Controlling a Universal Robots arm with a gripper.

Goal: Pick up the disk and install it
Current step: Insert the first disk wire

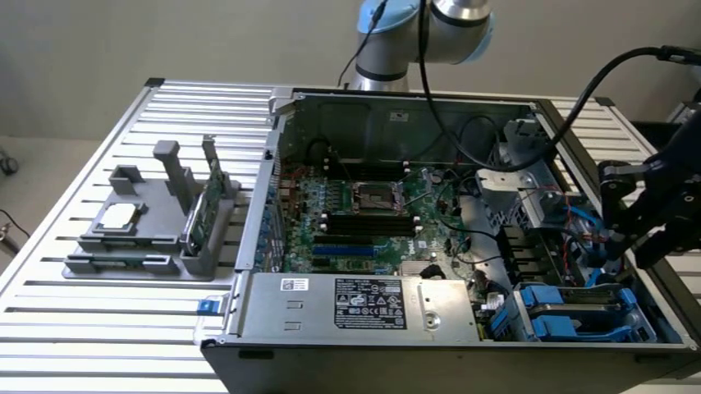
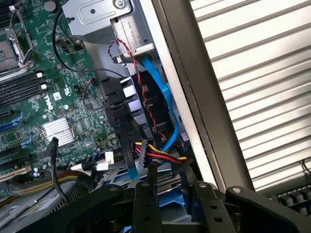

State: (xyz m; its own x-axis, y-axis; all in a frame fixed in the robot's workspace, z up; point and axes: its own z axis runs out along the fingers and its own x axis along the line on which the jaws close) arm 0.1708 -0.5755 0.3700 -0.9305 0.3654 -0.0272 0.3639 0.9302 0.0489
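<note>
**Open computer case point(image 1: 258, 205): gripper point(image 1: 629, 256) low over the drive bay point(image 1: 641, 324), corner at the exterior view's right.**

The disk point(image 1: 575, 312) is taken to be the blue-railed unit lying flat in that bay, just under the gripper. Whether it is clamped or released cannot be told. Risks: the rails could be jammed if pressed in tilted. The blue data cable point(image 2: 165, 104) and the red-yellow-black power leads point(image 2: 163, 156), just beside the gripper, could be snagged or pinched. The long axis is judged to run along the case's near edge. Which end leads cannot be told.
</note>
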